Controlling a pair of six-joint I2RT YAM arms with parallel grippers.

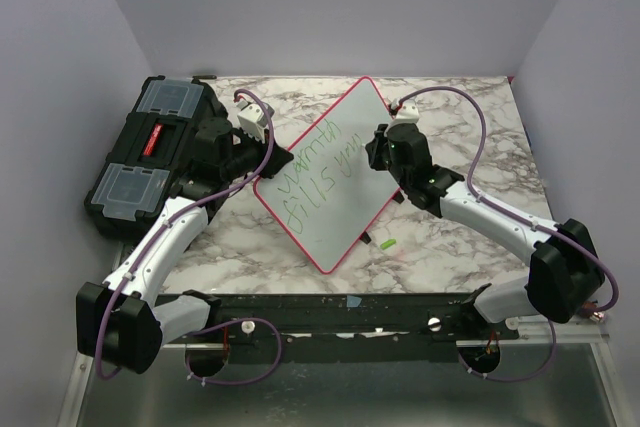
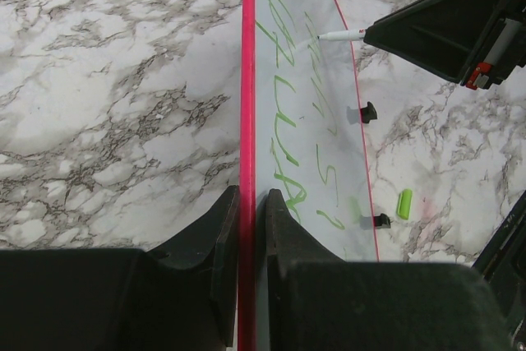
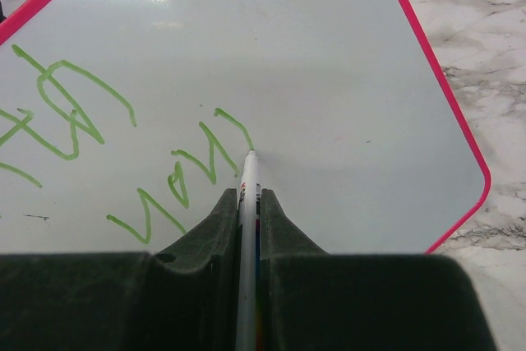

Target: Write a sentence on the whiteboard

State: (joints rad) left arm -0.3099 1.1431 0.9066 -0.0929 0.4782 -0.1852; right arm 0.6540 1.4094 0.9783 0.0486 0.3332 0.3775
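— What has the right hand (image 3: 249, 196) got hold of?
— A thin white marker (image 3: 249, 172). The fingers are pinched almost together around it, and its tip is touching the whiteboard (image 1: 352, 117), right at the end of the last green stroke.
— And the left hand (image 2: 251, 203)?
— Nearly closed too, nipping the board's pink rim between its two fingers.
— Where's the board sitting?
— In the middle of the marble table (image 1: 460, 127), turned cornerwise, between the two arms.
— Can you read the sentence (image 1: 318, 172)?
— Roughly "warmth fills you", in thin green letters slanting across the board.
— Anything else about?
— A small green cap (image 1: 388, 244) lies on the table just off the board's near right edge. A black toolbox (image 1: 150, 152) stands at the left, behind the left arm.
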